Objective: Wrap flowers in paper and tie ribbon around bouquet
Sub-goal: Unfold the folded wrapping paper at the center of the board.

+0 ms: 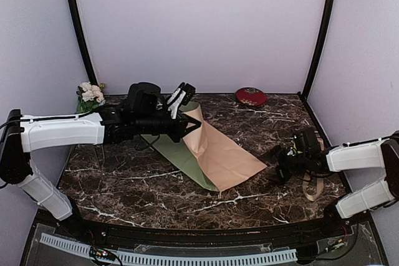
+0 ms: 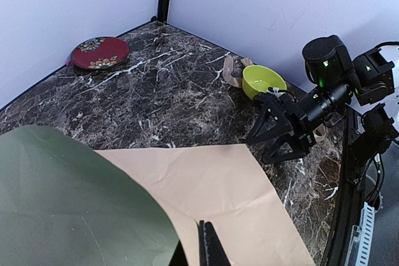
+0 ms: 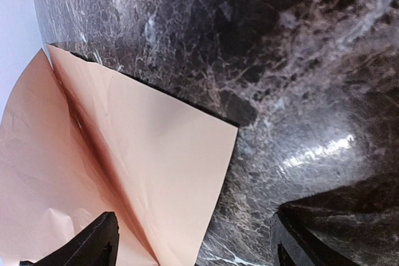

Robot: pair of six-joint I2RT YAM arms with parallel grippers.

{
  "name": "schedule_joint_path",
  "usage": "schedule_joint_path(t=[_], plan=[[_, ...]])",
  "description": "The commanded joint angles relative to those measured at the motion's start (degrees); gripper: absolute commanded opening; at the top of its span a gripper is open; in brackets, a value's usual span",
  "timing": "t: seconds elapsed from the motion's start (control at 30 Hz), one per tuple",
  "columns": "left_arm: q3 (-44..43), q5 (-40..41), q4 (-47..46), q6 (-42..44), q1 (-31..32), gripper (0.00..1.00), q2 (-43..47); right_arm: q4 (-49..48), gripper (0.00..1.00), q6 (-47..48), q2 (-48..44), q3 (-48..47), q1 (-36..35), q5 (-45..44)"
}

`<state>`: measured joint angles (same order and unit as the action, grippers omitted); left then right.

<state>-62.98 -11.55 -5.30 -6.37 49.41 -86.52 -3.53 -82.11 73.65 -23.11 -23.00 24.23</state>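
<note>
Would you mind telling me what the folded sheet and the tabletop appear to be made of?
The sheet looks like thin matte paper, green one side, tan the other; it creases and curls. The tabletop looks like polished dark marble or a marble-look laminate: white veins, glossy glare.

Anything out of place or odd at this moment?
Yes. The flowers sit in the far left corner of the table, apart from the paper. Yet the left gripper pinches the sheet folded over, tan face up, with no blooms showing in the fold.
</note>
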Motion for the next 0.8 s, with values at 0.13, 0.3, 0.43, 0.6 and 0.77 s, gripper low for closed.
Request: schedule_joint_path(t=[0.13, 0.3, 0.43, 0.6, 0.77], plan=[[-0.88, -0.34, 0.23, 1.14, 0.34, 0.00, 2.91, -8.84, 0.88, -5.79, 5.55, -1.23, -2.06, 1.37], [-0.70, -0.38, 0.19, 1.24, 0.35, 0.00, 3.33, -10.60, 0.84, -5.19, 8.75, -3.33, -2.40, -0.38], [-0.04, 0.07, 0.74, 1.34, 0.34, 0.00, 4.40, -11.00, 0.59, -2.07, 12.93, -5.80, -1.84, -1.81], [1.71, 2.65, 2.75, 1.37, 0.25, 0.00, 7.24, -13.72, 0.03, 5.33, 15.68, -9.67, -1.09, -2.79], [1.69, 11.67, 7.42, 1.56, -1.60, 0.00, 9.59, -7.03, 0.00, 18.65, 12.65, -21.46, -1.24, -7.48]])
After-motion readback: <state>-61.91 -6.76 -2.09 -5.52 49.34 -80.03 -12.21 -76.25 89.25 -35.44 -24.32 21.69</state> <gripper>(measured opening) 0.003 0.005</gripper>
